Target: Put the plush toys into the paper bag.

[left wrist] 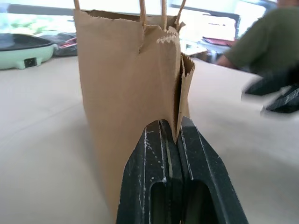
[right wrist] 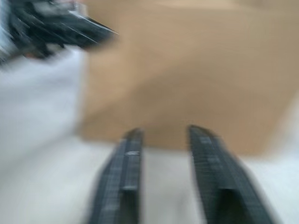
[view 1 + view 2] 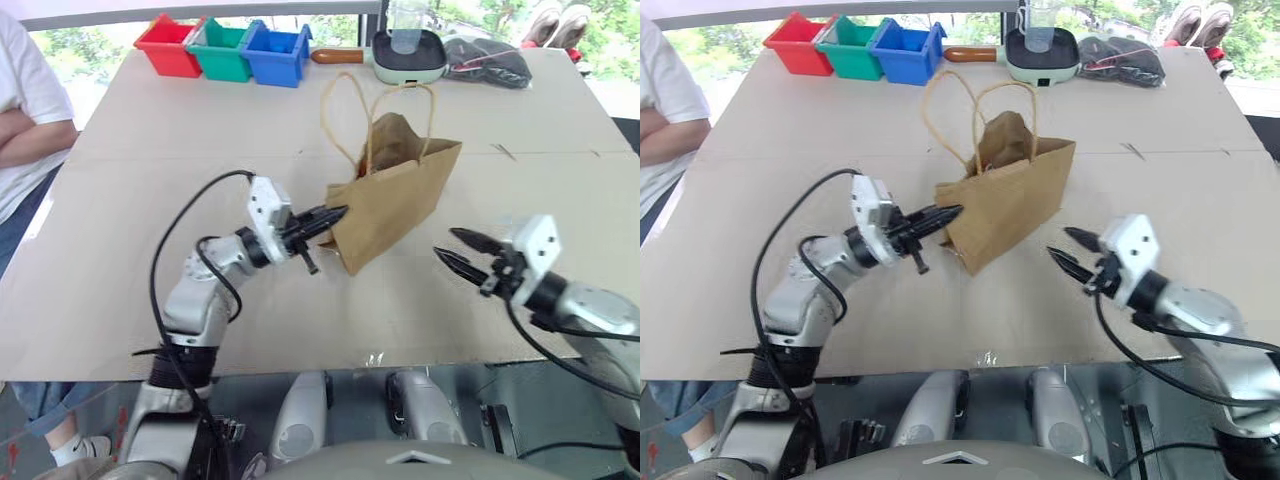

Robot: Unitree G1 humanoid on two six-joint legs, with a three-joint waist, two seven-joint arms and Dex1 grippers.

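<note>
The brown paper bag (image 3: 395, 195) stands upright mid-table, its two loop handles sticking up. My left gripper (image 3: 338, 213) reaches in level from the left and is shut on the bag's near side edge. In the left wrist view the black fingers (image 1: 154, 158) pinch the paper fold of the bag (image 1: 126, 70). My right gripper (image 3: 447, 243) hovers open to the right of the bag, apart from it, with nothing between its fingers (image 2: 124, 168). The plush toys are out of view.
Red (image 3: 168, 45), green (image 3: 222, 50) and blue (image 3: 275, 55) bins line the table's far left. A pale green pan (image 3: 408, 55) and a black pouch (image 3: 488, 60) sit at the far edge. A person in a white shirt (image 3: 25, 110) stands at the table's left side.
</note>
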